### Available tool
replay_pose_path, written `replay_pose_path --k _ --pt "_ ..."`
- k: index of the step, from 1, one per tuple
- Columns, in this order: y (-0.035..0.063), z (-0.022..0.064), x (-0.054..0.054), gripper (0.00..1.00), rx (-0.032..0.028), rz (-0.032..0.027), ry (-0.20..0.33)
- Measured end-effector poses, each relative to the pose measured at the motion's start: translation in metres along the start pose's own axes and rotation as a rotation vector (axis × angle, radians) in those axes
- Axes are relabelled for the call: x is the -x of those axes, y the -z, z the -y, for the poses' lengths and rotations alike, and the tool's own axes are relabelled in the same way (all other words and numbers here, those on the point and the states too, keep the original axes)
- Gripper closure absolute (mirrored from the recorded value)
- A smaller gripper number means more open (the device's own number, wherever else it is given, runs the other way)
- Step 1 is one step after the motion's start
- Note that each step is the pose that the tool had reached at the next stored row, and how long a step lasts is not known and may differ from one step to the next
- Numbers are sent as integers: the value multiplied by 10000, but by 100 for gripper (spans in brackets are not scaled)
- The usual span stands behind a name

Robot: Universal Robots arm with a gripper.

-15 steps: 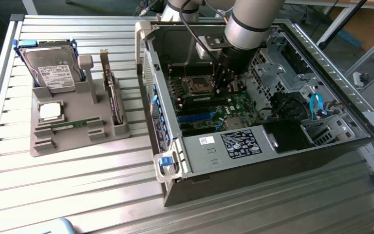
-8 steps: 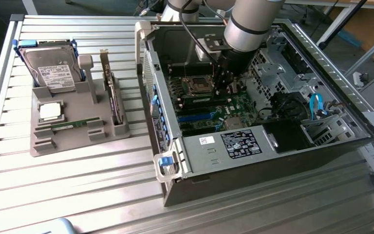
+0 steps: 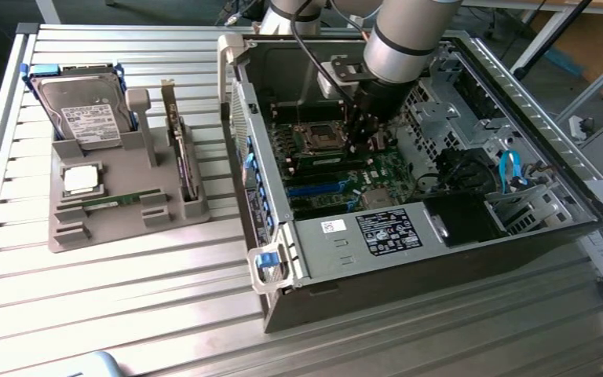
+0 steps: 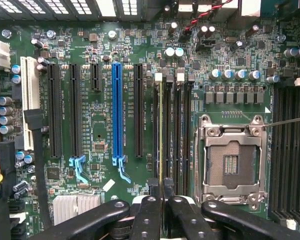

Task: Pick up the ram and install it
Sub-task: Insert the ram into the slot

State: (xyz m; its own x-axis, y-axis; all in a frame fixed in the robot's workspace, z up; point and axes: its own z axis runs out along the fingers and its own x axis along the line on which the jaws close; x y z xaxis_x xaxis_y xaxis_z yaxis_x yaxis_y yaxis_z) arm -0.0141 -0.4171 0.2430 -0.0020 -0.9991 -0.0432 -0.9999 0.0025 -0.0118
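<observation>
Running edge-on between the fingertips, the long, narrow green circuit-board ram (image 4: 161, 130) is seen from the wrist view as a thin yellow-green line. Its long axis is laid parallel to the bank of black memory slots (image 4: 176, 130) on the green motherboard (image 4: 100, 125). It is lined up over the slots on the side farthest from the silver square processor socket (image 4: 231, 162), between that socket and the long blue expansion slot (image 4: 117, 115).

The tool (image 4: 161, 192) is closed on the ram, gripping it at one end of its upper edge, so that the stick extends away from the fingers along the slot line. Whether the lower edge is already seated in a slot cannot be told.

In the exterior view the tool (image 3: 363, 145) is placed deep inside the open black computer case (image 3: 312, 259), directly above the motherboard. A second ram stick (image 3: 107, 201) is standing on its long edge in the grey moulded tray (image 3: 123, 228) on the ribbed metal worktop (image 3: 123, 298), well apart from the tool, toward the exterior view's left.
</observation>
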Motion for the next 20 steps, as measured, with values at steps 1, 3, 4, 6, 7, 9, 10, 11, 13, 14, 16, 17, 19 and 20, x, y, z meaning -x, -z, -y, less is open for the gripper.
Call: replay_pose_path --k 1,3,4,6,7,9,10,11,13,14,16,17,19,20 --pt "0 0 0 88 0 -1 0" --pt "-1 -7 0 88 -1 -1 -3" --pt "-1 -14 0 88 -4 -1 -11" --pt "-1 -20 0 88 -6 0 -28" --pt "-1 -20 0 88 -7 -1 -41" --pt "-1 -20 0 88 -10 -1 -110" --pt "-2 -20 0 88 -11 -2 -153" --pt "-2 -21 0 88 -12 -2 -170" --pt "-2 -21 0 88 -12 -2 -171" --pt "-2 -20 0 88 -12 -3 -165" --pt "-2 -20 0 88 -10 -6 -108" --pt "-2 -20 0 88 -10 -6 -106" --pt "-2 -20 0 88 -10 -6 -105" --pt "-2 -20 0 88 -10 -7 -105"
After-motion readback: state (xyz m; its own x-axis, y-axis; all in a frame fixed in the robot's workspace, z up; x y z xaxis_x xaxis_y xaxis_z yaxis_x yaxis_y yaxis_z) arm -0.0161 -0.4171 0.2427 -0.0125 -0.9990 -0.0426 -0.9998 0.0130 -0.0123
